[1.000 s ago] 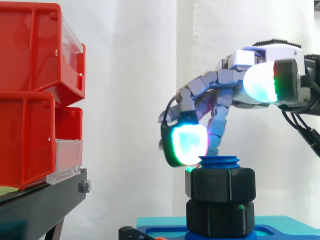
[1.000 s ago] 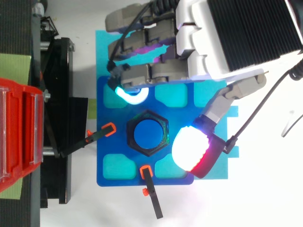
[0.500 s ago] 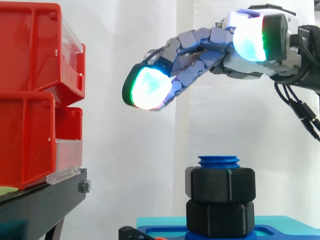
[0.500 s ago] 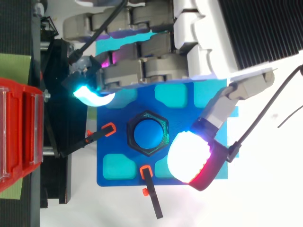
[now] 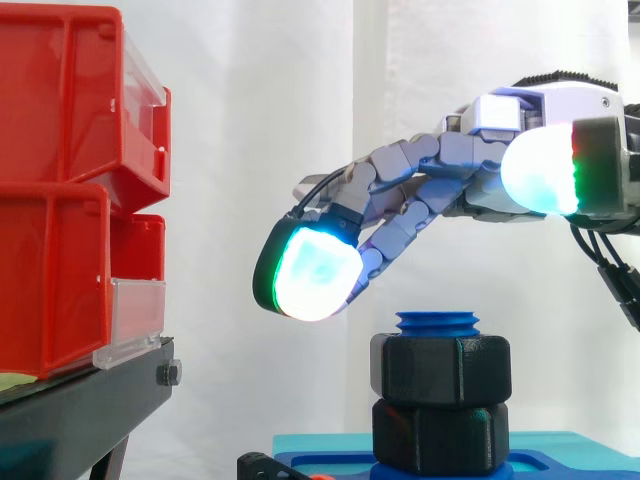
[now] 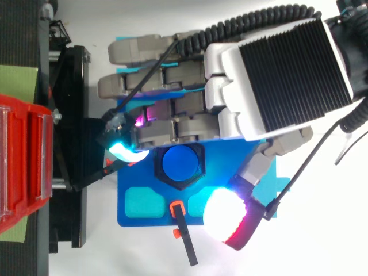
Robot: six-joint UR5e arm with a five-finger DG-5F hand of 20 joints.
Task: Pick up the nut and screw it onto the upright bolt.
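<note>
- Found the hand [image 5: 470,185] reaching in from the right in the side view, palm down, poised above the bolt [image 5: 437,322].
- Saw its fingers [image 5: 310,275] stretched forward and only gently bent, released, grasping nothing.
- Found the nut [image 5: 440,367], black and six-sided, threaded on the upright blue bolt just under its top, sitting right on a second nut [image 5: 440,435] of the same kind.
- Placed the lit white-and-cyan fingertip left of the bolt's top and a little higher than the nut, apart from both in the side view.
- From above, saw the fingers crossing the nut's far edge, with the glowing tip just beside its left corner.
- Noted the thumb [image 6: 227,215] spread out on the opposite side, glowing white and red over the plate's near right corner.
- Saw the bolt standing on a blue plate [image 6: 155,215] with cyan pads, laid on a cyan sheet [image 5: 310,442] on the white worktop [image 6: 322,241].
- Counted two black clamps [image 6: 185,244] with orange tips at the plate's left and near edges.
- Found red bins [image 5: 60,190] stacked on a black stand [image 5: 80,410] at the left, well apart from the hand, before a white curtain [image 5: 260,120].
</note>
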